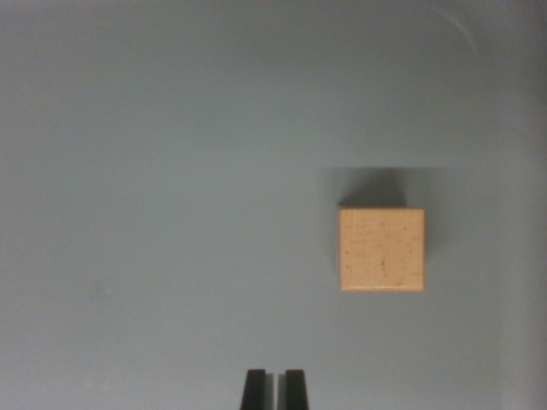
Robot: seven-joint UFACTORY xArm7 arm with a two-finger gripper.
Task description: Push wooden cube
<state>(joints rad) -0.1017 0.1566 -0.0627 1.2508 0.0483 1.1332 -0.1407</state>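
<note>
A pale wooden cube (381, 248) rests on a plain grey surface, right of centre in the wrist view, with a soft shadow just above it. My gripper (274, 389) shows at the bottom edge as two black fingertips with only a thin gap between them, nothing held. The cube lies up and to the wrist view's right of the fingertips, well apart from them.
The grey tabletop (154, 171) fills the whole view. A faint curved glare mark (461, 26) sits in the top right corner.
</note>
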